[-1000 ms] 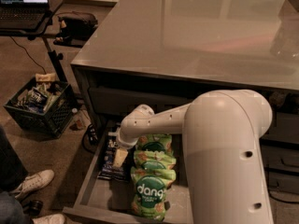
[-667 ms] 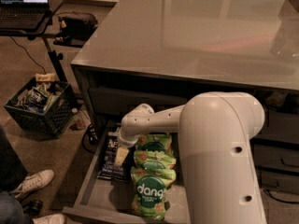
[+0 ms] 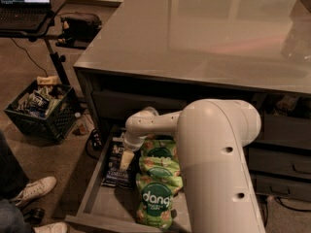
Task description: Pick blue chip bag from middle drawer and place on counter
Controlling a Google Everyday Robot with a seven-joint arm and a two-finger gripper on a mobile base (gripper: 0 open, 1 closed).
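The middle drawer (image 3: 99, 205) is pulled open below the glossy grey counter (image 3: 204, 28). A blue chip bag (image 3: 115, 168), dark navy with white lettering, lies flat at the drawer's left side. My gripper (image 3: 126, 160) hangs from the white arm (image 3: 214, 159), reaches down into the drawer and sits right over the bag's right edge. Green "dang" bags (image 3: 156, 194) lie just to the right of it.
A black crate (image 3: 41, 113) full of snack bags stands on the floor at left. A laptop on a stand (image 3: 24, 6) is at top left. A person's white shoe (image 3: 34, 191) is at lower left. Closed dark drawers (image 3: 284, 166) are at right.
The arm has shifted slightly left across the view. The gripper stays low over the navy bag, and the bags have not moved.
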